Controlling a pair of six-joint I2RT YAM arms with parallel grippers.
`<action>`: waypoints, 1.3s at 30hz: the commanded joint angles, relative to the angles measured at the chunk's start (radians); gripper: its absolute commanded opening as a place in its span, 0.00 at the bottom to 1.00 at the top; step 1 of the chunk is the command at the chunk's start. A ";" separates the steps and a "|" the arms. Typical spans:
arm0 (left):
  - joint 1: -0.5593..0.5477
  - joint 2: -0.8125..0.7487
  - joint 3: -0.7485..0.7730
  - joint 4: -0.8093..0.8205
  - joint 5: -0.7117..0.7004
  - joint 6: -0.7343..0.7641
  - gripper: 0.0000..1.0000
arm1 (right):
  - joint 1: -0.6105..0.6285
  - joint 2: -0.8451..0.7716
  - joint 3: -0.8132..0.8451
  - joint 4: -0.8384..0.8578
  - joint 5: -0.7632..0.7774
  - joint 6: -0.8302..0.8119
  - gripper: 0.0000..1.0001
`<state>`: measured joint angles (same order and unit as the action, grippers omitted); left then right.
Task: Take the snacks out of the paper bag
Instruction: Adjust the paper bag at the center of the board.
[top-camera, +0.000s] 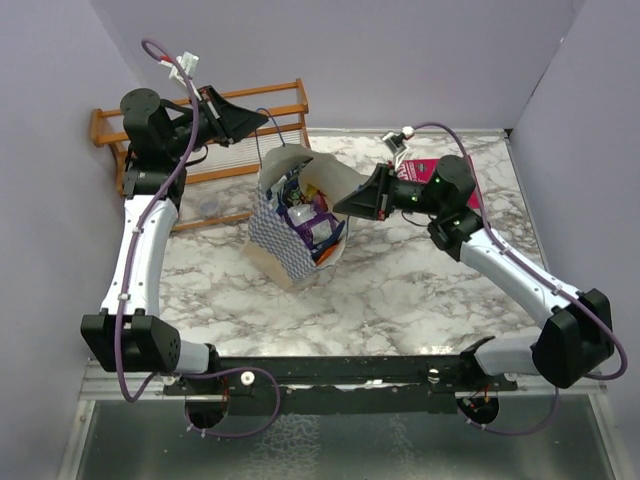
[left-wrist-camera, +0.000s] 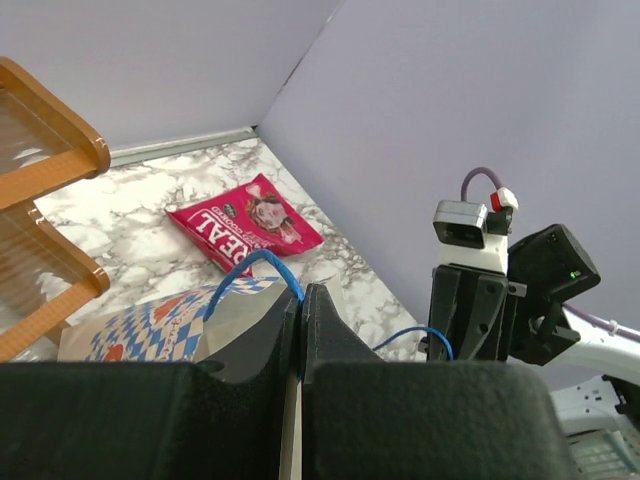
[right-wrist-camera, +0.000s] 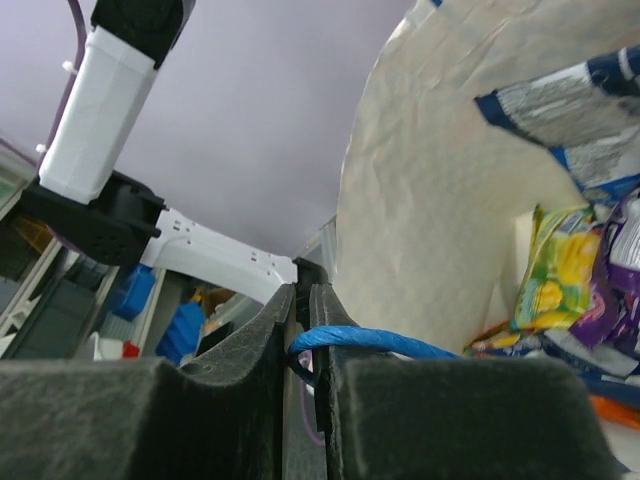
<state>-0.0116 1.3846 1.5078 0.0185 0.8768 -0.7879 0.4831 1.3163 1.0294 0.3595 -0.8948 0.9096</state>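
Observation:
The cream paper bag (top-camera: 285, 235) with blue-and-white checkered sides stands mid-table, its mouth pulled open. Several snacks (top-camera: 310, 215) lie inside it; the right wrist view shows a blue packet (right-wrist-camera: 570, 120), a yellow-green pack (right-wrist-camera: 560, 265) and a purple one (right-wrist-camera: 622, 290) against the bag's inner wall (right-wrist-camera: 440, 200). My left gripper (top-camera: 262, 120) is shut on one blue cord handle (left-wrist-camera: 245, 268), above the bag's far edge. My right gripper (top-camera: 340, 207) is shut on the other handle (right-wrist-camera: 370, 343) at the bag's right side. A magenta-pink packet (left-wrist-camera: 245, 222) lies on the table behind the right arm.
A wooden rack (top-camera: 200, 130) stands at the back left, close behind the left gripper; it also shows in the left wrist view (left-wrist-camera: 40, 200). Purple walls close in the table on the left, back and right. The marble tabletop (top-camera: 400, 280) stretches in front of the bag.

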 joint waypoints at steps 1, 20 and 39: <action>0.019 -0.056 0.010 0.061 0.064 0.057 0.00 | 0.038 0.006 0.015 0.039 0.011 -0.023 0.14; 0.007 -0.224 -0.212 0.266 0.163 -0.052 0.00 | 0.045 -0.332 0.107 -0.903 0.575 -0.537 0.71; 0.007 -0.239 -0.196 0.193 0.082 -0.063 0.00 | 0.213 0.012 0.570 -0.895 0.579 -0.404 0.72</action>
<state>-0.0021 1.1835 1.2713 0.1825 0.9886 -0.8345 0.5915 1.2377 1.5711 -0.6281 -0.2855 0.3794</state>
